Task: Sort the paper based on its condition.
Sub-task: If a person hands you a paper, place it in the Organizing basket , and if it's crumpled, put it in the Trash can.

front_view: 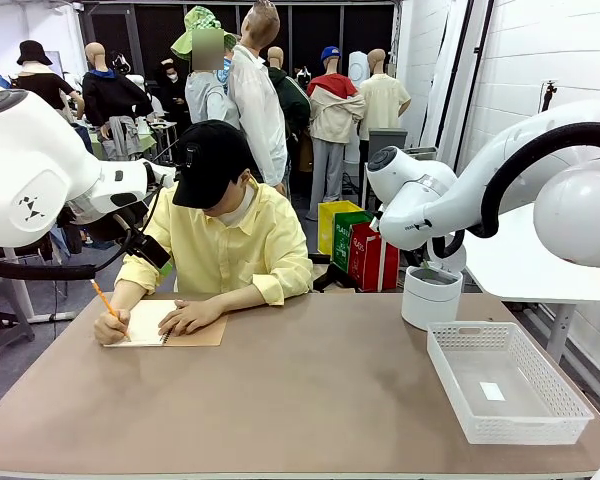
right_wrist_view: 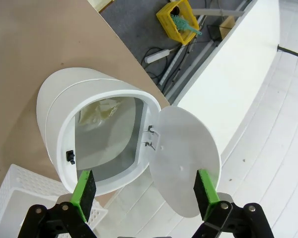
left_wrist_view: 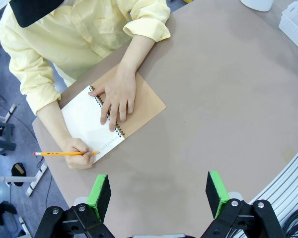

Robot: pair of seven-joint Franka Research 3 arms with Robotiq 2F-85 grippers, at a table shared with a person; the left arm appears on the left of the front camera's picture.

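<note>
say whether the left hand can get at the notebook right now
Likely not cleanly. The left hand hangs open over bare table beside the notebook, nothing between, but one of the person's hands lies across it and the other writes on it with a pencil.

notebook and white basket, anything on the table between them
Nothing. In the front view the stretch of tabletop between the notebook and the basket is bare.
</note>
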